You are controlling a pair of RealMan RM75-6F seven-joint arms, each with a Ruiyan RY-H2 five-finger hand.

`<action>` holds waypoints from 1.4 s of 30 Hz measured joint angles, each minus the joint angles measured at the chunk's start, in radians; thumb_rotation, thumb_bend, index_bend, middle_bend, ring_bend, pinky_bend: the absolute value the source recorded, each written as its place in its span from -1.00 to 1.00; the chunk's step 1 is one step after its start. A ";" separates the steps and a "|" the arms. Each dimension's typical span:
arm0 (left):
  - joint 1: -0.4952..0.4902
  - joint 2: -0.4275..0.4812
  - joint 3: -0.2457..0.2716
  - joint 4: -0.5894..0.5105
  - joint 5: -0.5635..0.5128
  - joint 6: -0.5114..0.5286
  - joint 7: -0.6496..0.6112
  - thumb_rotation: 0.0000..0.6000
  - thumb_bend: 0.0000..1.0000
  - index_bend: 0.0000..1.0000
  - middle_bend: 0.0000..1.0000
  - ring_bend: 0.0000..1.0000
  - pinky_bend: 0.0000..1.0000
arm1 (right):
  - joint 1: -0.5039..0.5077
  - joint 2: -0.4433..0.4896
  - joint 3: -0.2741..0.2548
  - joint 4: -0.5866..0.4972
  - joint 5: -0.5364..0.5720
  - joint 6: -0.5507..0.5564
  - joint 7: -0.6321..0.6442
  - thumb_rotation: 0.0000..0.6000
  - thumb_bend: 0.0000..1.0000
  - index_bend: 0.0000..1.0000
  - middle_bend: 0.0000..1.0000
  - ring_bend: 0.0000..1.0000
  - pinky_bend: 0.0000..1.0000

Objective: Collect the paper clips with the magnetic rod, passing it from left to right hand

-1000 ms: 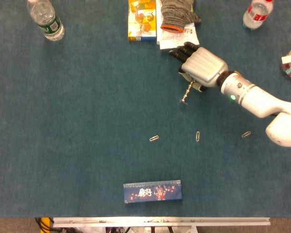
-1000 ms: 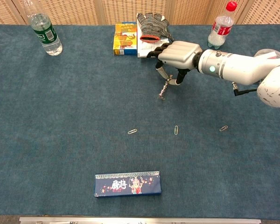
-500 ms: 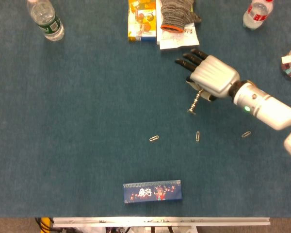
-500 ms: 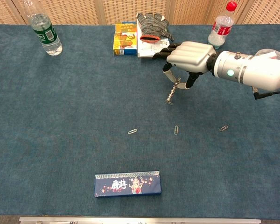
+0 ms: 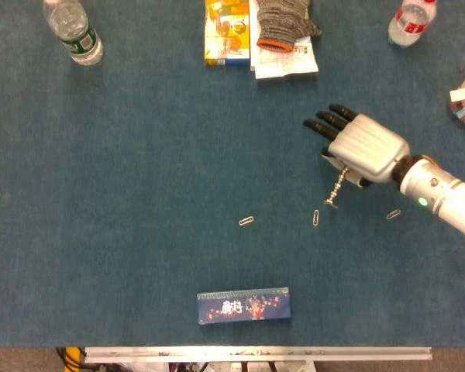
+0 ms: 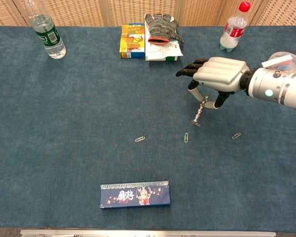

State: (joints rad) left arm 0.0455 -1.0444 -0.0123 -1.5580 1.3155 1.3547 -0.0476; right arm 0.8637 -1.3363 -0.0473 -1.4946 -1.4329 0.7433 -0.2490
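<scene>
I have the slim metal magnetic rod pinched under my right hand, tip just beside the middle silver paper clip; three clips lie uncollected on the blue surface

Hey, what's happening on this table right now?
The robot's right hand holds a thin magnetic rod, tip pointing down just above the blue cloth. The tip hangs close to the middle one of three paper clips; the other two, one to the left and one to the right, lie apart. Another clip already hangs on the rod's tip. The left hand is out of view. Bottles, boxes and a glove sit along the far edge.
</scene>
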 measured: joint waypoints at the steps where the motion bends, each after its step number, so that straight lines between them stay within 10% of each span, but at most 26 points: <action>1: -0.001 0.003 0.000 -0.003 0.000 0.001 0.002 1.00 -0.29 -0.84 -1.00 -1.00 -1.00 | -0.003 0.000 -0.002 -0.002 0.002 -0.001 -0.004 1.00 -0.36 0.28 -0.84 -1.00 -0.85; 42: 0.029 -0.018 0.016 0.052 0.004 0.021 -0.071 1.00 -0.29 -0.84 -1.00 -1.00 -1.00 | -0.024 -0.028 -0.002 0.011 0.038 -0.042 -0.084 1.00 -0.36 0.28 -0.84 -1.00 -0.85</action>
State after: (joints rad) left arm 0.0747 -1.0626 0.0034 -1.5056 1.3197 1.3757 -0.1188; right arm 0.8394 -1.3639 -0.0493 -1.4836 -1.3950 0.7013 -0.3331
